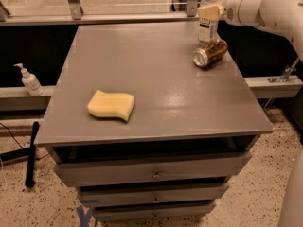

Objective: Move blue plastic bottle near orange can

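Beside the mottled orange can point(209, 53), the claw point(210, 11) clasps the slim, clear blue plastic bottle point(207, 30) upright.

The cabinet point(156, 79) is plain matte grey, top and drawer fronts alike. On its top, near the left front, lies a pale yellow sponge point(111, 105). At its far right corner the white gripper point(209, 12), with tan-yellow pads, clasps the blue plastic bottle point(207, 31), which is clear with a white cap and a white label printed dark. Just in front lies the orange can point(210, 53), mottled orange-brown with a silver end. Left of the cabinet stands a white pump dispenser point(29, 81). Below the cabinet the floor point(246, 197) is speckled beige.
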{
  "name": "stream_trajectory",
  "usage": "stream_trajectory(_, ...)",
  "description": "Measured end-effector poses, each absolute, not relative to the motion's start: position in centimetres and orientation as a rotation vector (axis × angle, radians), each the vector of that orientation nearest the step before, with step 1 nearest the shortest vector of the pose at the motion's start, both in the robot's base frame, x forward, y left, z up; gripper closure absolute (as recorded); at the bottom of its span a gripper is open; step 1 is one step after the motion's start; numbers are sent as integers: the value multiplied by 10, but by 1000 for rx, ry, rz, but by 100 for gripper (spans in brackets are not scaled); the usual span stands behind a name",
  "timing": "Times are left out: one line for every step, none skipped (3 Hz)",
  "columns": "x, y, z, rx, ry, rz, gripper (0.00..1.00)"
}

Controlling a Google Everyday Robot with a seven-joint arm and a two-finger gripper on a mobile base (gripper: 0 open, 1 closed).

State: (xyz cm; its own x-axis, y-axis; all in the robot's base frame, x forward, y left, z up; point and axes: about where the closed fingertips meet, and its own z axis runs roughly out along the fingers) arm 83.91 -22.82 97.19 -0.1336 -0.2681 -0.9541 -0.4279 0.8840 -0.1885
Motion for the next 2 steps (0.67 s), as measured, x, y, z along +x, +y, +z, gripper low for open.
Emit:
stream_trajectory(832, -224, 963, -519, 1732, 174, 100)
stream_trajectory(827, -218, 955, -497, 1738, 204, 83)
